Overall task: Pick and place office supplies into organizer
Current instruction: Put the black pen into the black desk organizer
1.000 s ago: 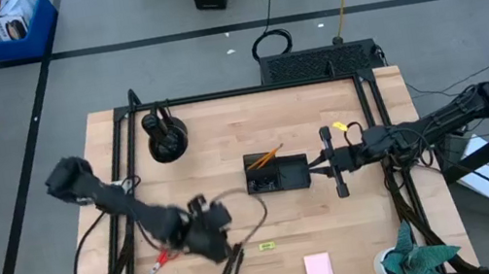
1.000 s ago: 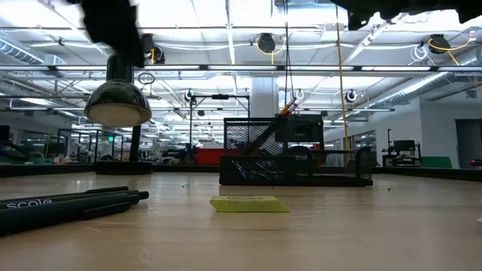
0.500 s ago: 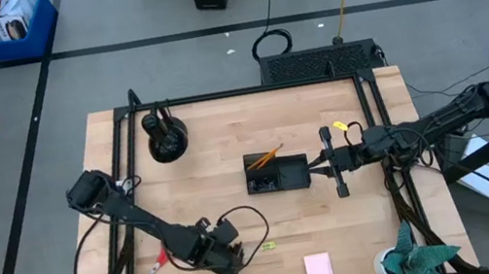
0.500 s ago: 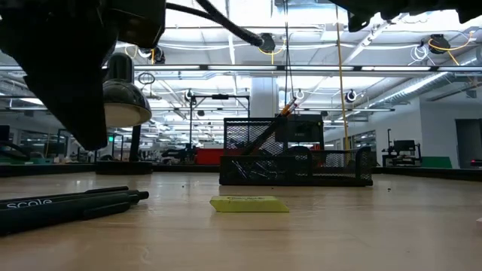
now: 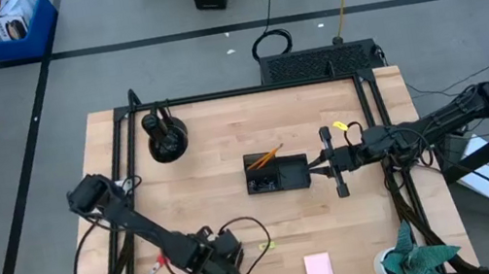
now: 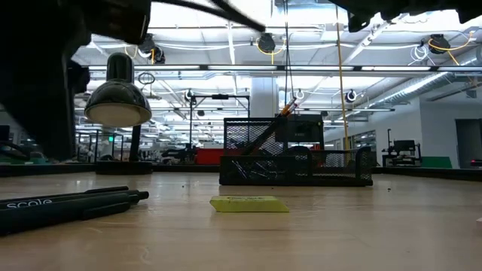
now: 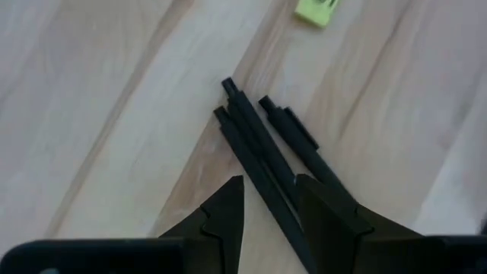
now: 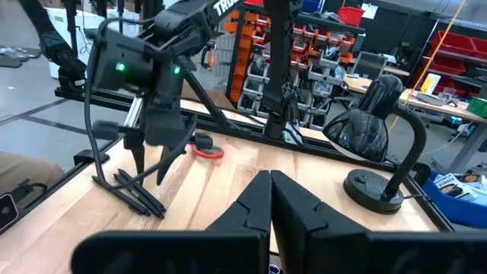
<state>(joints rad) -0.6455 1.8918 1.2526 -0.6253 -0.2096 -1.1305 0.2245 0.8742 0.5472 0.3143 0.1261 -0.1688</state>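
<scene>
Several thin black pens (image 7: 259, 144) lie side by side on the wood near the table's front edge, left of the middle. My left gripper (image 7: 268, 183) points steeply down at them and is open, one finger on each side of the middle pens. In the high view that gripper (image 5: 228, 273) hides most of the pens. The yellow-green tag (image 5: 267, 246), pink notepad (image 5: 318, 267) and red-handled scissors (image 5: 158, 265) lie flat nearby. The black organizer (image 5: 277, 173) stands mid-table with an orange pencil (image 5: 270, 155) sticking out. My right gripper (image 8: 270, 199) is shut and held level beside the organizer's right end.
A black desk lamp (image 5: 166, 136) stands at the back left. A teal plant (image 5: 422, 261) sits at the near right corner. Black frame rails (image 5: 119, 176) run along the table's sides and back. Bare wood lies between the pens and the organizer.
My left gripper has come down and moved toward the table's near edge, turning as it went. It now stands low over the pens with its fingers astride them. The pens, tag and organizer have not moved.
</scene>
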